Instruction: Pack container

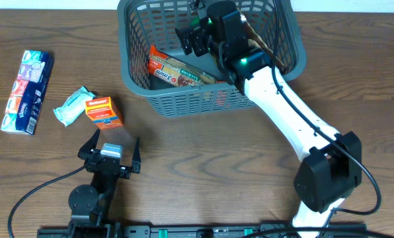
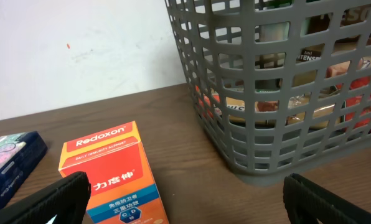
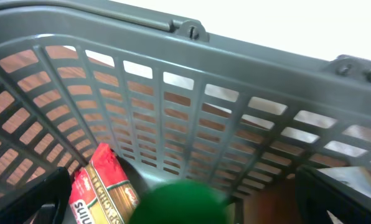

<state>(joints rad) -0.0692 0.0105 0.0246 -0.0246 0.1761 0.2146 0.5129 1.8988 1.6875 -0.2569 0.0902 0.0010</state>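
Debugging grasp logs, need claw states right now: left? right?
Left claw: open, empty.
Right claw: open, over the container.

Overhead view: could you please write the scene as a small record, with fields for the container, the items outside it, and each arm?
container: dark grey lattice basket, holds at least a long snack packet
outside: orange box, pale blue packet beside it, tissue pack further left
left arm: jaws open, near the orange box
right arm: reaches into the container, jaws open
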